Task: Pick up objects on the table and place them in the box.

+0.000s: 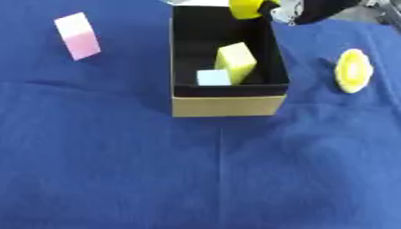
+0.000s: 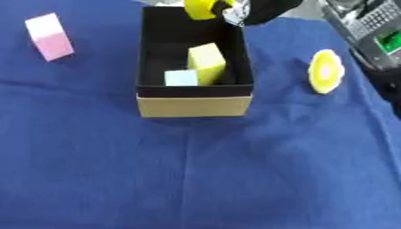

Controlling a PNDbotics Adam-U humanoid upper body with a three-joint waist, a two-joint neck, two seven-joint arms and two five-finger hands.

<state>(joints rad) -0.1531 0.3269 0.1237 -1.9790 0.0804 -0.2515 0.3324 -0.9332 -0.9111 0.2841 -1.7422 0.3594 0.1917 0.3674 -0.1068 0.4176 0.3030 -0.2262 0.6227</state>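
Carrying a yellow object (image 1: 245, 9) over the box (image 1: 227, 105) rim, right robot hand (image 1: 309, 11) curled round it, positioned for release beside 2 blocks inside.

Open cardboard box (image 1: 227, 105) with black interior: centre of blue tablecloth (image 1: 219, 179). Inside, near front wall: yellow-green block (image 1: 236, 62), small pale blue cube (image 1: 213, 77) touching its left. Left of box, well apart: pink-and-white block (image 1: 78, 36). Right: yellow round object (image 1: 353, 70).

Blue cloth (image 1: 117, 170), black-lined tan box (image 1: 227, 106), yellow block (image 1: 236, 62), pale-blue cube (image 1: 213, 77), pink-white block (image 1: 78, 36).
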